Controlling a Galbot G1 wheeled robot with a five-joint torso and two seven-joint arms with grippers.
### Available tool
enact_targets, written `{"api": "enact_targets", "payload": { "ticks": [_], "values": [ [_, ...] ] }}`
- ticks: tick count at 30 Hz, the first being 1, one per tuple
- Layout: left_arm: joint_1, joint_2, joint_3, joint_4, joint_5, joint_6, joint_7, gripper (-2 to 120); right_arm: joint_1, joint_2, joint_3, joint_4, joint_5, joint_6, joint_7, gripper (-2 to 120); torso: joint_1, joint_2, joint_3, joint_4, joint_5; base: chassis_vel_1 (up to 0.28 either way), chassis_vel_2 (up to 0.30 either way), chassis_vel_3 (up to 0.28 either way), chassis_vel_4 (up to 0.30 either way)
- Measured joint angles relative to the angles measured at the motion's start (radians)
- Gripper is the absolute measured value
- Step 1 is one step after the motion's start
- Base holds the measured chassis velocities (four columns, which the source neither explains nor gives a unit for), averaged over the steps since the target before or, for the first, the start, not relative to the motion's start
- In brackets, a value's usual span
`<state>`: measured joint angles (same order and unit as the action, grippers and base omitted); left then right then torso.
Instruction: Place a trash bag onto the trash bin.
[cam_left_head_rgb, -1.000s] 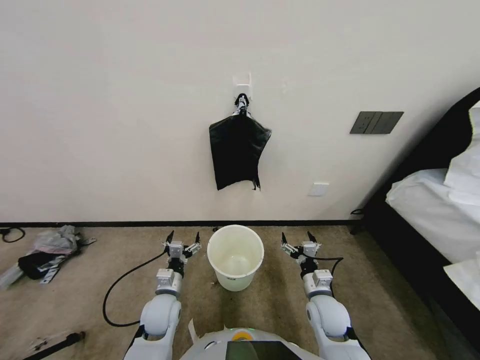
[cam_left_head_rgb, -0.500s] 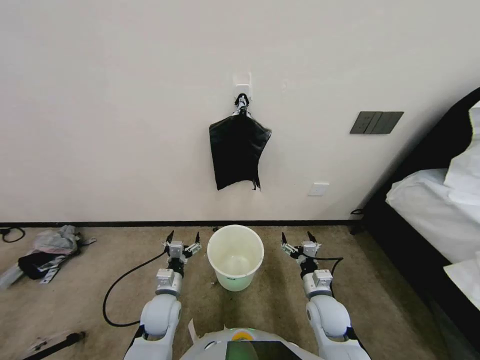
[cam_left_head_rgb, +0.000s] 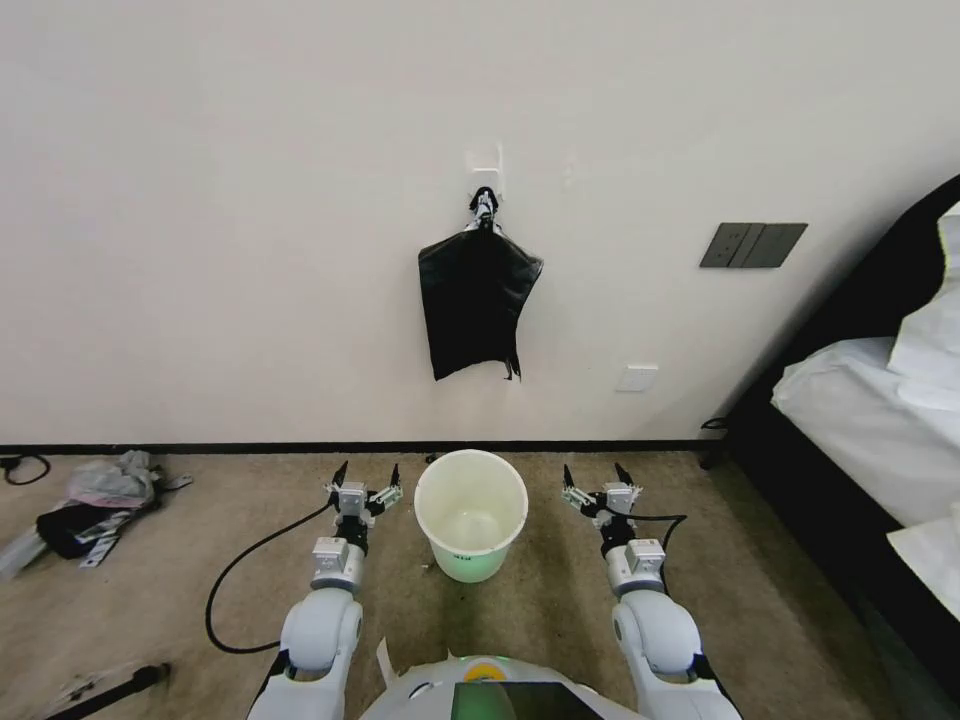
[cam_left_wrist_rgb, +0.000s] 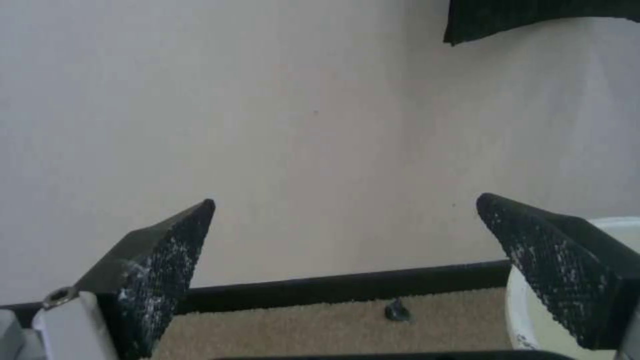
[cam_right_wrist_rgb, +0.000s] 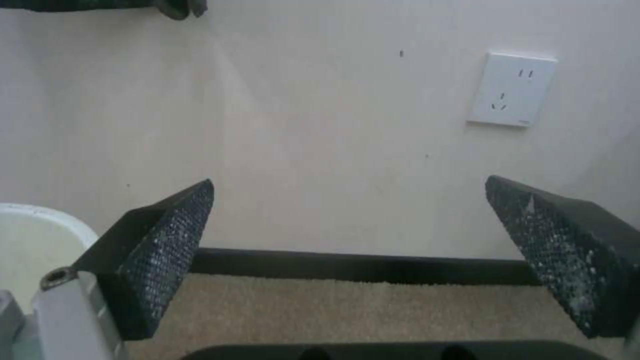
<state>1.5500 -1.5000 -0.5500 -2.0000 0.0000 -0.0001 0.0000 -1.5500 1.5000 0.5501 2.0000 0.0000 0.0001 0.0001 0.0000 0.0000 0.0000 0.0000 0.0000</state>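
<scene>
Standing on the carpet just short of the wall, the trash bin (cam_left_head_rgb: 470, 513) sits upright and unlined between the two arms — left gripper (cam_left_head_rgb: 366, 478) just beside its rim on one side, right gripper (cam_left_head_rgb: 597, 478) a little farther off on the other, both with fingers spread wide and holding nothing. Black bags (cam_left_head_rgb: 476, 302) hang flat against the wall from a white hook (cam_left_head_rgb: 485, 170) above the bin, pinched to a point at the top — no loose trash bag can be told apart from that bundle.
</scene>
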Motion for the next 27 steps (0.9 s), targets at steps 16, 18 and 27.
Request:
{"api": "enact_targets", "payload": {
  "ticks": [16,18,27],
  "values": [
    [0.142,0.136,0.136,-0.212,0.031,-0.181,-0.212,100,-0.195,0.076,-0.112,0.234,-0.218,0.252,0.131,100,0.0,0.0,0.0,-0.0002,-0.0006,0.0,0.0,0.0,0.0],
    [0.142,0.138,0.138,-0.215,0.031,-0.184,-0.214,100,-0.211,0.083,-0.124,0.256,-0.235,0.278,0.143,100,0.0,0.0,0.0,-0.0004,-0.0007,0.0,0.0,0.0,0.0],
    [0.141,0.144,0.126,-0.221,0.03,-0.186,-0.216,100,-0.227,0.078,-0.136,0.266,-0.211,0.302,0.158,100,0.0,0.0,0.0,0.0,-0.0001,0.0,0.0,0.0,0.0]
  ]
}}
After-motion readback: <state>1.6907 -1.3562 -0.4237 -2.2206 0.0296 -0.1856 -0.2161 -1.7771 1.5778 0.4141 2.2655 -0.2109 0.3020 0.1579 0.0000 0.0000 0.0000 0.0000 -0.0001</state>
